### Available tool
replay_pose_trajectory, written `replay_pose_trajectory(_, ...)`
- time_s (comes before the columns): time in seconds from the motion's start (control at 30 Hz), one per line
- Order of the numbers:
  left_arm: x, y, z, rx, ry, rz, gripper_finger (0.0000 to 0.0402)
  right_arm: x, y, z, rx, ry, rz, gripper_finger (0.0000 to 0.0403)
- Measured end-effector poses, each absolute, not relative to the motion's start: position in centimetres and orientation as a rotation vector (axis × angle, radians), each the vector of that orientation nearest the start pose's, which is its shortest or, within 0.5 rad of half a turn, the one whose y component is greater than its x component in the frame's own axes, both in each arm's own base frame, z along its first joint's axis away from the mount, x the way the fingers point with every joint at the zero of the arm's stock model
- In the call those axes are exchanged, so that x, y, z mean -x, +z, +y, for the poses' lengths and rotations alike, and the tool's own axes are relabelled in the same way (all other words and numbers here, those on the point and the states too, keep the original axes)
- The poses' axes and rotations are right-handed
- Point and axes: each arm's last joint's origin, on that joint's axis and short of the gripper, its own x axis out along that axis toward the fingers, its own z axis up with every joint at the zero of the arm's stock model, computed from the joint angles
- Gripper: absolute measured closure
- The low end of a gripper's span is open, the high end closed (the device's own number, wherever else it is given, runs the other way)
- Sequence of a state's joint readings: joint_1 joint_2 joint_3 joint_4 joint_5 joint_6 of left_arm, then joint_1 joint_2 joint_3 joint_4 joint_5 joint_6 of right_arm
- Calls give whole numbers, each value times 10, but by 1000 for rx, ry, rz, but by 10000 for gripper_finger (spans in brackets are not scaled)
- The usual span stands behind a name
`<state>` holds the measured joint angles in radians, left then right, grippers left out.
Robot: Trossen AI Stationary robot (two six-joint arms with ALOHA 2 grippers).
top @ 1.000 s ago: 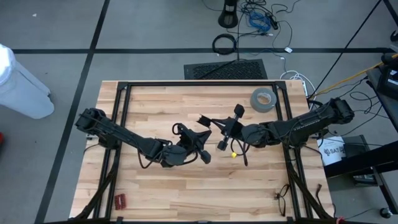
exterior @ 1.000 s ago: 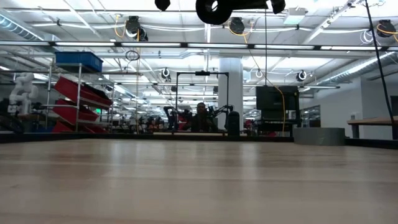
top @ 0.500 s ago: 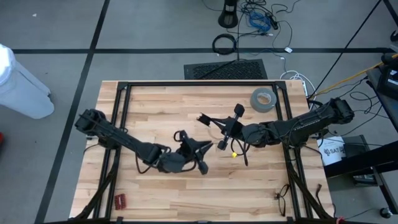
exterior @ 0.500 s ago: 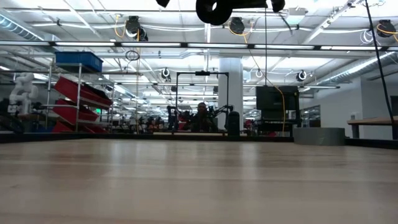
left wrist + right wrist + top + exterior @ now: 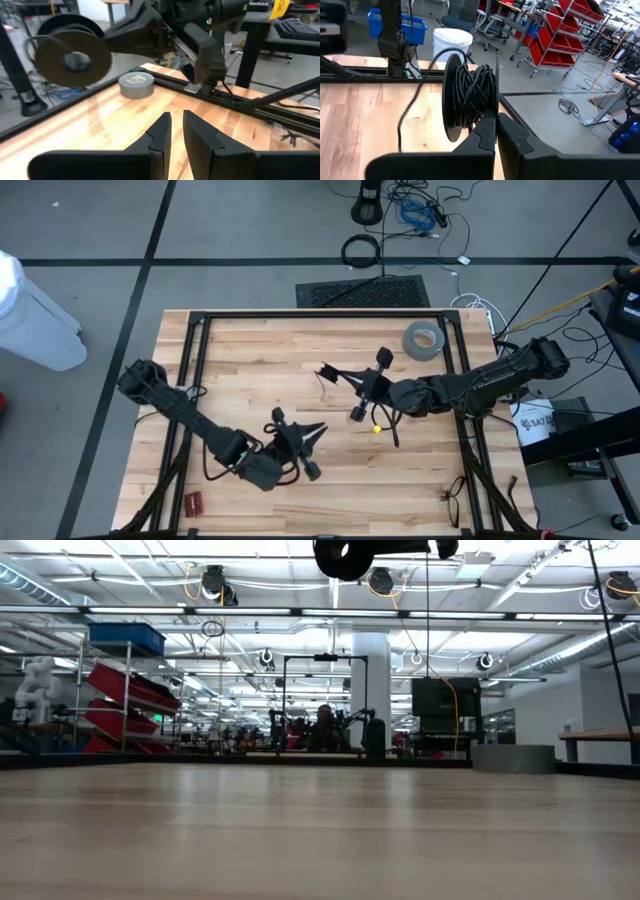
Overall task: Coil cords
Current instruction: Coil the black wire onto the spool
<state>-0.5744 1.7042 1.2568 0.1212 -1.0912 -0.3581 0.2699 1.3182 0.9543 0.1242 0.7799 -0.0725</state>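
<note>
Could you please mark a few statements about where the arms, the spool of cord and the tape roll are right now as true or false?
1. The right gripper holds a spool wound with thin black cord. True.
2. The grey tape roll lies at the near left corner of the table. False: it lies near the far right corner.
3. The left gripper is clamped on the cord. False: in the left wrist view nothing sits between its fingers, which stand slightly apart.
4. A loose end of cord hangs off the spool. True.
5. The left gripper is nearer the table's front edge than the right gripper. True.
</note>
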Motion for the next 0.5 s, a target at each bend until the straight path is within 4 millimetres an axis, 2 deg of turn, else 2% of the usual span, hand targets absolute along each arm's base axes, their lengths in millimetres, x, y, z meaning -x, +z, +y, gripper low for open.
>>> replay_pose_trajectory(0.17, -326, 287, -191, 62, 559, 127, 347, -284, 308, 60, 205, -492, 224, 403)
replay_pose_trajectory(0.3, -320, 289, -195, 5, 659, 101, 346, -281, 313, 59, 199, -491, 211, 403)
replay_pose_trajectory(0.4, -318, 290, -195, -35, 743, 86, 346, -279, 315, 61, 199, -484, 204, 403)
replay_pose_trajectory(0.5, -322, 290, -189, -27, 728, 95, 346, -276, 318, 62, 192, -478, 191, 403)
